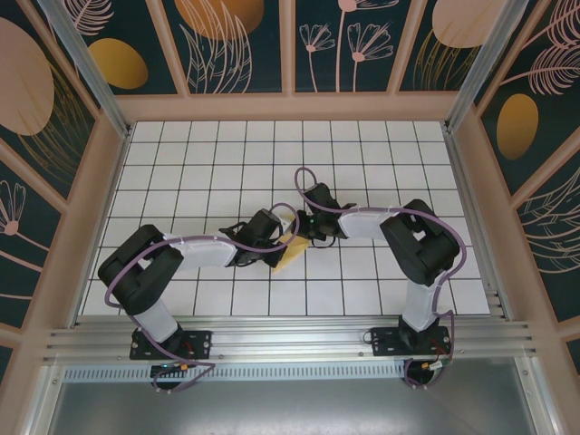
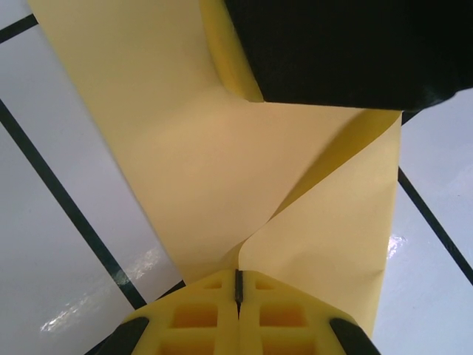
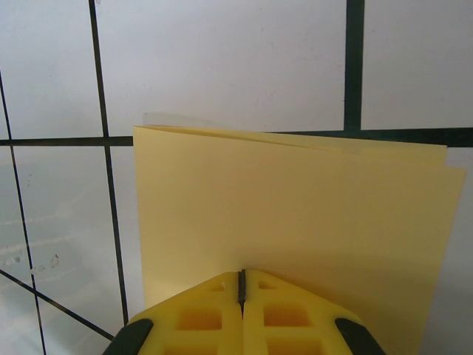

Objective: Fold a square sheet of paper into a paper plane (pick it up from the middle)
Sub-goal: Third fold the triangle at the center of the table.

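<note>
**Both Grippers Clamped on the Folded Sheet, Table Centre**

We find the thin yellow paper sheet (image 3: pixel 295 214) near the middle of the white, black-gridded table top (image 1: pixel 227 163), between the two arms, which reach inward toward each other.

Left gripper (image 2: pixel 238 291): the yellow fingers are pressed together with only a thin seam between them. The sheet runs into that seam. In the left wrist view two flaps of the sheet meet in a V just ahead of the fingertips, and one diagonal crease runs up to the right.

Right gripper (image 3: pixel 242 285): the fingers are likewise together, clamped on the near edge of the sheet. In the right wrist view the sheet is doubled over, and two layers show at its far edge, slightly offset.

A black housing (image 2: pixel 347 52) covers the sheet's far corner in the left wrist view. It is probably part of the right arm, but we cannot confirm this.
</note>
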Controlling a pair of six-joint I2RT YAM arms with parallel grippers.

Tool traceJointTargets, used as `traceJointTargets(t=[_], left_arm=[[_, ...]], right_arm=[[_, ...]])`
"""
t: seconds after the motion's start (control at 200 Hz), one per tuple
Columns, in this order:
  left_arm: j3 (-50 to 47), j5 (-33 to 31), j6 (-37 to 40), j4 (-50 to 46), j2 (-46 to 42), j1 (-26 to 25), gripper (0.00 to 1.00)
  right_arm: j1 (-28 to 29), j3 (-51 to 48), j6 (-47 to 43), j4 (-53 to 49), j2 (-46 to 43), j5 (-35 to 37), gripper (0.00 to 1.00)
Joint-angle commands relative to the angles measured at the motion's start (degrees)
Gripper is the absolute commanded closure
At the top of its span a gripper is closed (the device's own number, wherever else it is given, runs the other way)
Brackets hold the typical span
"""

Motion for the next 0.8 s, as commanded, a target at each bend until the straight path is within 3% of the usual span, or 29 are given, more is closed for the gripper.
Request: traceJointTargets(t=[0.0, 0.505, 0.796], left_arm=[[0.1, -1.8, 1.4, 1.4, -1.4, 0.3, 0.94], [-0.5, 3.5, 1.5, 1.2, 1.3, 0.3, 0.92], [-0.4, 1.3, 1.2, 0.2, 1.5, 0.3, 0.93]], right_arm=[[0.1, -2.4, -0.3, -5.0, 2.2, 1.5, 0.94], [0.1, -2.1, -0.1, -5.0, 2.2, 1.5, 0.94], [0.1, -1.6, 0.0, -5.2, 2.1, 1.3, 0.94]])
